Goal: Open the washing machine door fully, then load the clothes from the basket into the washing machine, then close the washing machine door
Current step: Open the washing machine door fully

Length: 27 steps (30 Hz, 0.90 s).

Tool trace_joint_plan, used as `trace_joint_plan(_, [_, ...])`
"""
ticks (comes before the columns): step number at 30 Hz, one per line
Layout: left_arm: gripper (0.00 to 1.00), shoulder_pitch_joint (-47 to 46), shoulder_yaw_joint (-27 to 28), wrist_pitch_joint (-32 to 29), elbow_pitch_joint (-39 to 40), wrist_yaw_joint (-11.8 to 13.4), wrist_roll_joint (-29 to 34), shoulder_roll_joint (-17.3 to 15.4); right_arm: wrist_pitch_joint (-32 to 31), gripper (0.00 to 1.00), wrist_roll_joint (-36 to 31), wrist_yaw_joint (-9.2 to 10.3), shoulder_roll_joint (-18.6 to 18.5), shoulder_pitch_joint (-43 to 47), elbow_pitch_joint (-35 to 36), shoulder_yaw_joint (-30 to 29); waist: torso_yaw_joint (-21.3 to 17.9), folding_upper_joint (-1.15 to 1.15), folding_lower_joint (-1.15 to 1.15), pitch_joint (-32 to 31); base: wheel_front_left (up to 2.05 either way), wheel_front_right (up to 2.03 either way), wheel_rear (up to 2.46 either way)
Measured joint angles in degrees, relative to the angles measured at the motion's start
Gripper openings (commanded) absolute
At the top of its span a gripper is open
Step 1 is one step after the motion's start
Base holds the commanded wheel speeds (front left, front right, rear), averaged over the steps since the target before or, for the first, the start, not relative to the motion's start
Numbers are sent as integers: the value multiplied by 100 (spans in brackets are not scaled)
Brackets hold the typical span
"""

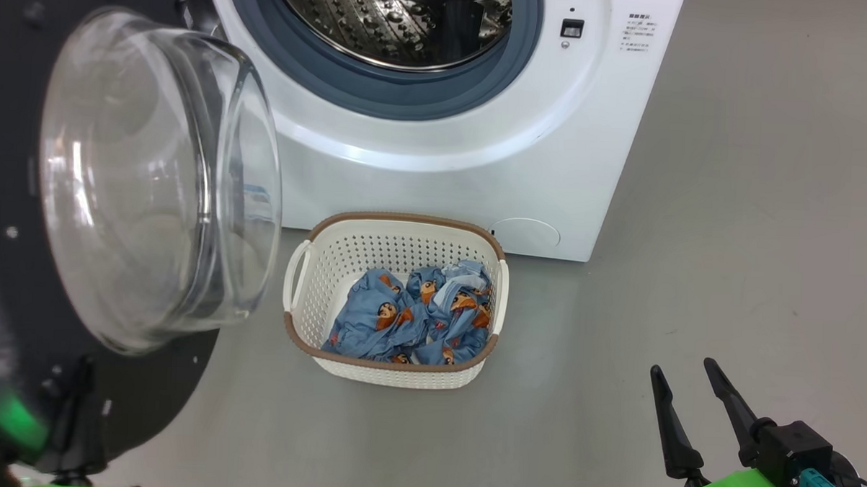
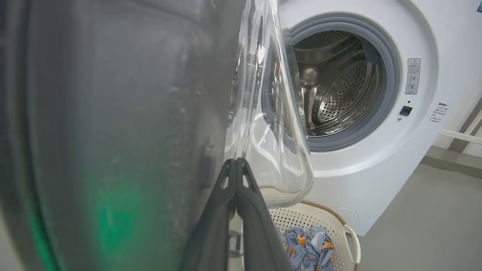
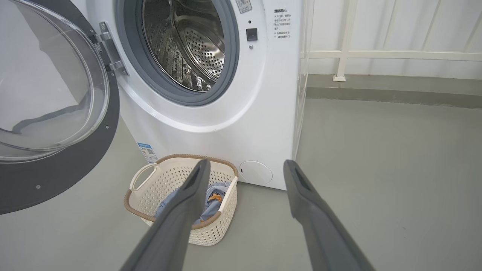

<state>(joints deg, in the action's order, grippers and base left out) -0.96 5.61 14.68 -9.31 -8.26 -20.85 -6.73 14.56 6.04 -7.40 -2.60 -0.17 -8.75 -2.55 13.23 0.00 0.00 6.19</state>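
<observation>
Shows the washing machine door (image 1: 154,190) swung open across the left of the frame, the washing machine (image 1: 443,172) at upper centre. Places the basket (image 1: 400,376), holding the clothes (image 1: 409,315), on the floor (image 1: 692,281) at lower centre, just before the machine. Has left jaws shut on nothing beside the door's dark rim at lower left, right jaws spread wide and empty at lower right.

Drum opening (image 1: 398,19) clear. Washing machine door (image 1: 140,183) open, blocks L side, just beside basket (image 1: 405,219). Floor (image 1: 728,282) to R free; basket top open.
</observation>
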Motion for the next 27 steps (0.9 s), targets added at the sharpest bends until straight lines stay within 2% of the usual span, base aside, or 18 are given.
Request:
trace_joint_plan(7, [0,-226,465,-5,-290,0,1,31,0,100,-69,0,-2,1,-18,-5,76,0,0,39,0,0,0])
trace_joint_plan(27, [0,-1217,653,-5,-1168,0,-62,-135,0,100,-293,0,-7,-139,-135,25,582,0,0,238,0,0,0])
